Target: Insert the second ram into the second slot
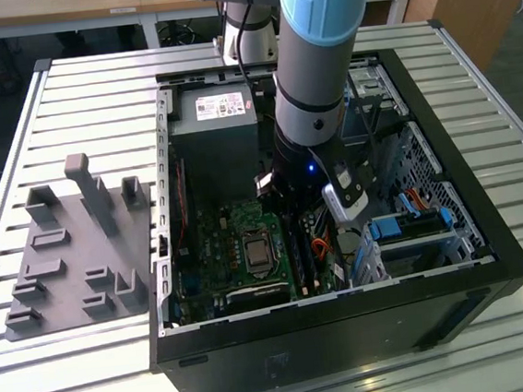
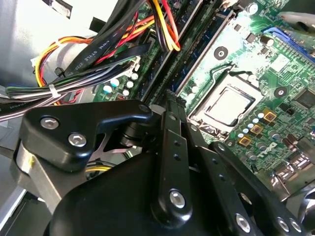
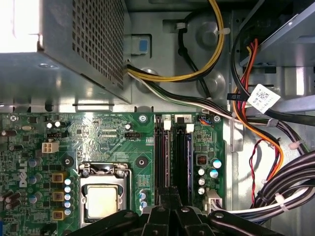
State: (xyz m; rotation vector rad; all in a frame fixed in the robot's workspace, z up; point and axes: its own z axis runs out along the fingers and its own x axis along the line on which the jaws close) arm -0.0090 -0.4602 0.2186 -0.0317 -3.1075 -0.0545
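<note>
I am deep in the open computer case (image 1: 346,304) on the slatted counter (image 1: 76,103), with my pincer (image 1: 287,193) low over the two memory slots just right of the processor socket (image 3: 101,199), seen from the exterior view. In the second wrist view my pincer (image 2: 170,101) is clenched, and I see nothing clearly gripped in it.

In the first wrist view a bluish strip stands on edge in the right-hand slot. I take it for the second ram (image 3: 183,152), already in its slot, with a darker stick (image 3: 162,152) in the slot to its left. My judgement is that the step in hand is the seating itself, with my pincer (image 3: 170,196) over the near end of the slots. Finishing it would call for a straight downward press, squarely on the stick's top edge, clear of the bundle of cables (image 3: 256,162) at the right.

Much is hard to tell. The near end of both slots lies under my own pincer. I cannot see whether the latches have closed, whether the stick sits fully down, or whether I touch it. Edge-on, the stick and its slot are hard to separate.
</note>
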